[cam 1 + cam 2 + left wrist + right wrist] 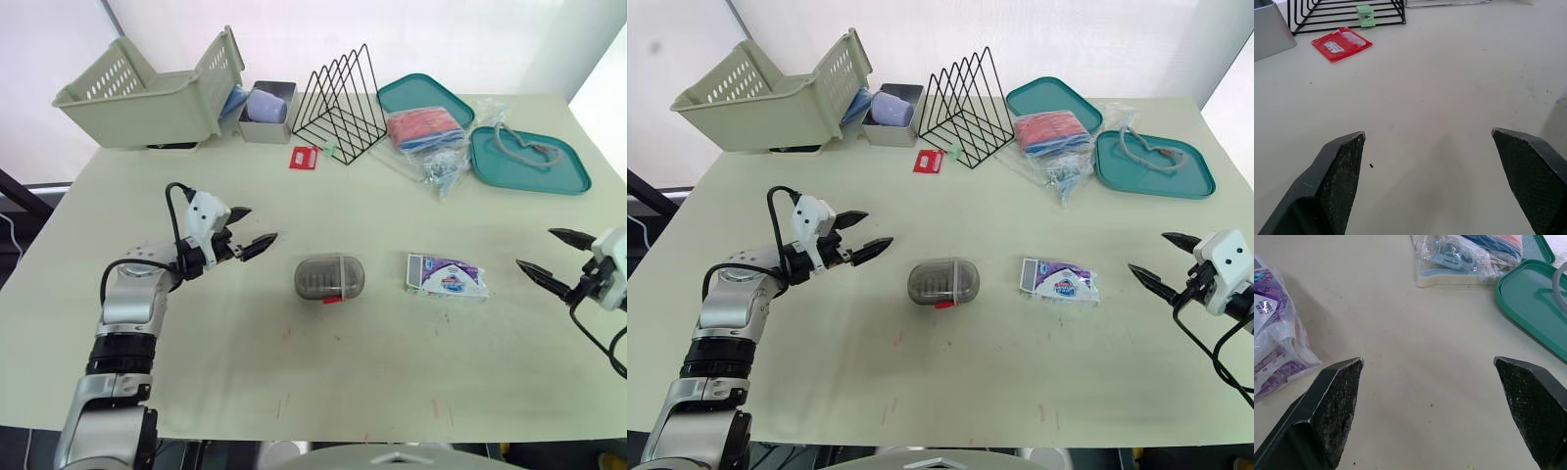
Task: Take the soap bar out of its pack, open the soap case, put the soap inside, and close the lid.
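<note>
A grey translucent soap case (pixel 329 277) lies shut in the middle of the table, with a small red tab at its front edge. To its right lies the purple and white soap pack (pixel 447 276), also seen in the right wrist view (pixel 1273 347). My left gripper (pixel 251 230) hovers open to the left of the case, fingers pointing toward it, nothing between them. At the table's right edge my right gripper (pixel 552 255) stands open, empty, a short way right of the pack.
At the back stand a tipped beige basket (pixel 147 88), a grey box (pixel 266 110), a black wire rack (pixel 343 98), a red packet (pixel 305 158), two teal trays (pixel 529 162) and a plastic bag of items (pixel 431 137).
</note>
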`<state>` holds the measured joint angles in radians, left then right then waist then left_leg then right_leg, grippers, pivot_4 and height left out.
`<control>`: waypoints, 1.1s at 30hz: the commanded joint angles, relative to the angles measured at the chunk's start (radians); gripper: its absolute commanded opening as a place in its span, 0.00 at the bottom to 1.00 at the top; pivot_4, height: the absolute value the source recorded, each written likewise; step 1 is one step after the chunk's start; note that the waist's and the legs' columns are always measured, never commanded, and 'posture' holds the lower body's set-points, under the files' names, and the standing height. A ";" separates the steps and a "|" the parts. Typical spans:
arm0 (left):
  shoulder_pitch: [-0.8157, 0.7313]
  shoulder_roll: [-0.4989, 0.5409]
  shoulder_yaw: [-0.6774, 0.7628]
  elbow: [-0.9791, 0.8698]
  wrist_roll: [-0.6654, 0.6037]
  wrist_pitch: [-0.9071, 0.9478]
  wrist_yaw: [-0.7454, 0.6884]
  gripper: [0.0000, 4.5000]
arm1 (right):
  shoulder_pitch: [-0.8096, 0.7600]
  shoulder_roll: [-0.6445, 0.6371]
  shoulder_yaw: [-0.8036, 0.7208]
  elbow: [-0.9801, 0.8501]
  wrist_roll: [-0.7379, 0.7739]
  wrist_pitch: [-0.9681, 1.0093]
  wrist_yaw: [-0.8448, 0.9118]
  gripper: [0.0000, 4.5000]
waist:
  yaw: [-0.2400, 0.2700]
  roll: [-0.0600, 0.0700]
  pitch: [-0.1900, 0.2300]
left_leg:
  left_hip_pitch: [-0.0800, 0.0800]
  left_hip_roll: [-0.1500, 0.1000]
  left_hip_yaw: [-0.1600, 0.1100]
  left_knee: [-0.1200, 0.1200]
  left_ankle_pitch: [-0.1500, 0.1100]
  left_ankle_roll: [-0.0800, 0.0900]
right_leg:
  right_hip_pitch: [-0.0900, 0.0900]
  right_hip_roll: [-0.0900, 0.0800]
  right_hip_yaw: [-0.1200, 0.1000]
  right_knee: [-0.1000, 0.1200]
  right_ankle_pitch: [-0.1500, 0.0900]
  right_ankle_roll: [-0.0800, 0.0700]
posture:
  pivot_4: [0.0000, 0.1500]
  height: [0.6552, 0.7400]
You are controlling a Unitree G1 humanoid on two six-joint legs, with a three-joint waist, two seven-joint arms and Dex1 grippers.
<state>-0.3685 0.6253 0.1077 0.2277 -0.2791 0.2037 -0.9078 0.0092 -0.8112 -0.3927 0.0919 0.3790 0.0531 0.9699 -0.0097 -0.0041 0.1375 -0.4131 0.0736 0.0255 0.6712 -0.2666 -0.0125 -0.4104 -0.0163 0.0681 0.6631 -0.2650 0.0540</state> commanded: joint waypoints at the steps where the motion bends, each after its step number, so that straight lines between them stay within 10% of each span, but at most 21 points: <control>1: -0.009 0.001 -0.002 -0.042 -0.002 0.002 0.007 0.98 | -0.012 -0.020 -0.016 -0.025 0.003 -0.007 0.002 1.00 | 0.000 0.000 0.000 | 0.000 0.000 0.000 0.000 0.000 0.000 | 0.000 0.000 0.000 0.000 0.000 0.000 | 1.00 1.00; 23: -0.063 -0.021 0.003 -0.003 -0.039 0.000 -0.033 0.98 | -0.056 -0.048 0.018 -0.009 -0.008 -0.027 0.070 1.00 | 0.000 0.000 0.000 | 0.000 0.000 0.000 0.000 0.000 0.000 | 0.000 0.000 0.000 0.000 0.000 0.000 | 1.00 1.00; 33: -0.046 -0.010 -0.073 -0.216 -0.189 0.054 -0.274 0.98 | -0.185 -0.189 0.192 -0.080 0.034 0.119 0.324 1.00 | -0.002 0.000 0.000 | 0.000 0.000 0.000 0.001 0.000 0.000 | 0.000 0.000 0.000 0.000 0.000 0.000 | 1.00 1.00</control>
<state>-0.4374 0.6033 0.0584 0.0825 -0.4378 0.2564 -1.1262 -0.1588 -0.9730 -0.2118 0.0468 0.3840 0.1348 1.2468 -0.0118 -0.0040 0.1375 -0.4132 0.0737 0.0255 0.6717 -0.2665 -0.0126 -0.4104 -0.0163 0.0683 0.6631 -0.2650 0.0540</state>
